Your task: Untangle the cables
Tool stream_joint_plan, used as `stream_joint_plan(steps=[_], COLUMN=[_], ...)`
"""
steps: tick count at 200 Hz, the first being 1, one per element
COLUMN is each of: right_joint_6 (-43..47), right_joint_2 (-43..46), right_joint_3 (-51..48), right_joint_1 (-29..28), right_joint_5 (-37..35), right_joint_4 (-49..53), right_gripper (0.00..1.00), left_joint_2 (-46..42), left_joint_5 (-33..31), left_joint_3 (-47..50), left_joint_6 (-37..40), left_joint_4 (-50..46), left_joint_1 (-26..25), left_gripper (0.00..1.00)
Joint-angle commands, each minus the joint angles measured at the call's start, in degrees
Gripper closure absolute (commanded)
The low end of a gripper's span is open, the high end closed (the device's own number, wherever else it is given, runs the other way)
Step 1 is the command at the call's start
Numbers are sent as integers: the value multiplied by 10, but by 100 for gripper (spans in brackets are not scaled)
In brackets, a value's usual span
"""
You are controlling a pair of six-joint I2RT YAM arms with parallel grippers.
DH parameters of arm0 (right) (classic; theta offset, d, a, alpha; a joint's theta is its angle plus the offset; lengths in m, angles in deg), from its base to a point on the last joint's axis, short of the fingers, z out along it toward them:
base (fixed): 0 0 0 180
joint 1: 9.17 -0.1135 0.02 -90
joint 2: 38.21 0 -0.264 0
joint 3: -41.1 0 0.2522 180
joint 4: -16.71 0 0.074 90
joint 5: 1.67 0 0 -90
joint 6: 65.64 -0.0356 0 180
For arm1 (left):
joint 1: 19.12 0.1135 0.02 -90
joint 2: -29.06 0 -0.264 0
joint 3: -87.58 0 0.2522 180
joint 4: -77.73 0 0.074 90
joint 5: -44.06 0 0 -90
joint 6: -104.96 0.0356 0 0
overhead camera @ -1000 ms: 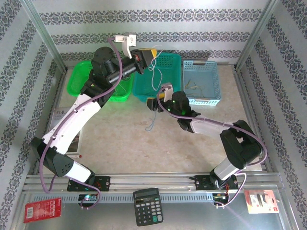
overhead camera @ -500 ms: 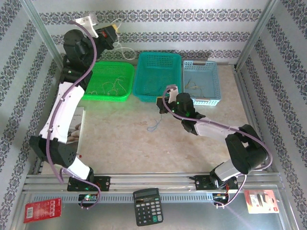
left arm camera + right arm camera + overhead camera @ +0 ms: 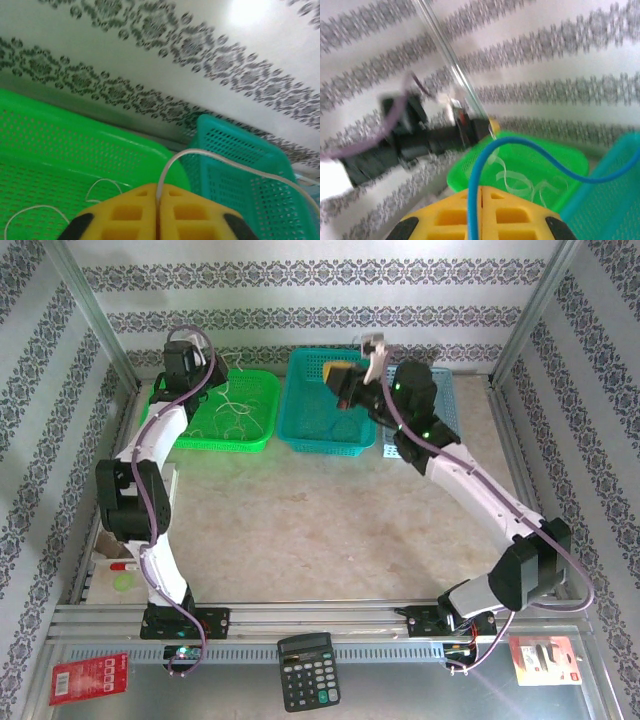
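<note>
My left gripper [image 3: 157, 200] is shut on a whitish cable [image 3: 220, 159] that arcs right over the teal basket [image 3: 240, 165]. From above, the left gripper [image 3: 210, 368] sits at the back edge of the green basket [image 3: 215, 435]. More whitish cables [image 3: 235, 405] lie inside that basket. My right gripper [image 3: 481, 192] is shut on a blue cable [image 3: 520, 144] that loops up and off to the right. In the top view the right gripper [image 3: 337, 380] hangs above the teal basket [image 3: 320, 425]. No yellow cable is visible.
A light-blue basket [image 3: 445, 420] stands at the back right, partly behind the right arm. A calculator [image 3: 308, 670] and red packets [image 3: 88, 678] lie on the front rail. Papers [image 3: 112, 570] lie at the left edge. Patterned walls enclose the table.
The left arm swung from over the teal basket to the back left, carrying the whitish cable over the green basket. The right gripper rose from the teal basket's front edge to above the teal basket with the blue cable.
</note>
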Motion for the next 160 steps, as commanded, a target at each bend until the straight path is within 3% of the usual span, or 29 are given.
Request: stream_joint_plan(steps=[1,30,109,117,141,160], right_joint_6=[6,-4,-13,-12,-12,-4], right_joint_2=[-49,-129,-322,-331,-332,-309], right_joint_3=[81,164,231,228,194,164], right_joint_1=[17,47,76,78,83,84], right_joint_5=[-4,-17,2,6,5,4], right_joint_4=[42,36,38,47,63,81], right_gripper=[100,100,100,89,39,20], left_joint_2=[9,2,-69,-78,-105,-133], left_joint_5=[12,30,126,135,157,170], left_joint_3=[-4,13,-5,-5,1,18], left_joint_6=[34,30,-30,-36,-48,-54], left_joint_4=[-16,-17,-33,-34,-43,-40], left_joint_1=[4,4,4,4,3,1], left_gripper=[57,1,0,0,0,0])
